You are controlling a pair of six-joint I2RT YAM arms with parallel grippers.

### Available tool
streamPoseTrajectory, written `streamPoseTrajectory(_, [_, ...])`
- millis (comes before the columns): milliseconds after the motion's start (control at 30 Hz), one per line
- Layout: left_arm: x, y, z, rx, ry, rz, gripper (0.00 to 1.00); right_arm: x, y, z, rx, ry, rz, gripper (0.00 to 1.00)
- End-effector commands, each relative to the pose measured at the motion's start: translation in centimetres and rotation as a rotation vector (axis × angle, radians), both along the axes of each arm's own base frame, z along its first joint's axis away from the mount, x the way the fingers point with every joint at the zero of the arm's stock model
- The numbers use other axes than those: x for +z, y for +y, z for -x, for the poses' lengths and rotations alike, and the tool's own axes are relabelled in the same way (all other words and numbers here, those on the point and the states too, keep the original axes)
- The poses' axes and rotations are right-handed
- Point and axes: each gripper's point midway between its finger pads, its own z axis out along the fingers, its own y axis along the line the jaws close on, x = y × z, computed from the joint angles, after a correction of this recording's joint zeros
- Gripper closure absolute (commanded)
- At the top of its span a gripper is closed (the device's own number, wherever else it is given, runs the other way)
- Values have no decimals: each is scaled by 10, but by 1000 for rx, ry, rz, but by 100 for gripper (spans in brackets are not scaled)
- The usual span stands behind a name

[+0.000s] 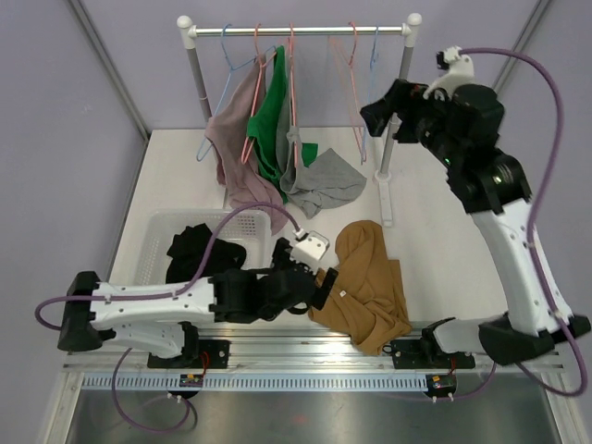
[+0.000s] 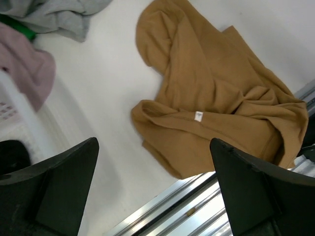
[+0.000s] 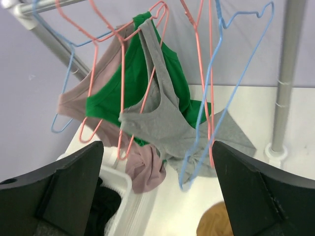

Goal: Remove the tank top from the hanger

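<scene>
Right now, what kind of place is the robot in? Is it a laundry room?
Probably a robot test bench set up like a laundry corner: a clothes rail hung with tank tops, a white basket, and two arms bolted to the table.

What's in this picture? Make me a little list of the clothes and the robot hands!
Hanging on the rack: grey tank top, green top, pink top
Lying on the table: brown top, crumpled
In the basket: black clothes
Left gripper: open, low, close to the brown top
Right gripper: open, facing the rack, holding nothing
</scene>
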Motion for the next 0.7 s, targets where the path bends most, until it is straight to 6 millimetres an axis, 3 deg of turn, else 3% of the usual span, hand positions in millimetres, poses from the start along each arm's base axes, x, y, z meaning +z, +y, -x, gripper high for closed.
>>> streamPoseTrajectory(0, [17,-74,7,-105,35,142,1,13,-33,73,0,-69,22,0])
streamPoseTrajectory(67, [8,-94,8,-133,51,115,1,5,-44,96,-5,-63,23,1])
streamPoseTrajectory(133, [-18,-122,9,-166,88,55,1,-3,-56,127,-3,-76,11,1])
streamPoseTrajectory(233, [-64,-148,7,-185,159,-34,1,-20,-67,163,20,-75,7,1])
streamPoseTrajectory(300, [-86,-155,8,-195,197,-74,1,-29,-71,179,36,-67,12,0])
streamPoseTrajectory(333, [-114,-157,7,-181,223,-127,1,-30,-72,192,54,-82,7,0])
streamPoseTrajectory(367, [-117,-162,5,-172,225,-132,1,-35,-74,198,63,-75,12,1])
streamPoseTrajectory(467, [-156,-162,5,-149,263,-223,1,-35,-76,218,94,-94,4,0])
streamPoseTrajectory(567, [-180,-161,12,-162,307,-256,2,-32,-77,232,121,-120,-7,0])
streamPoseTrajectory(633, [-185,-160,15,-167,327,-259,38,-30,-78,239,131,-132,-11,1])
streamPoseTrajectory(667, [-184,-158,15,-164,327,-257,64,-29,-78,241,136,-137,-11,1])
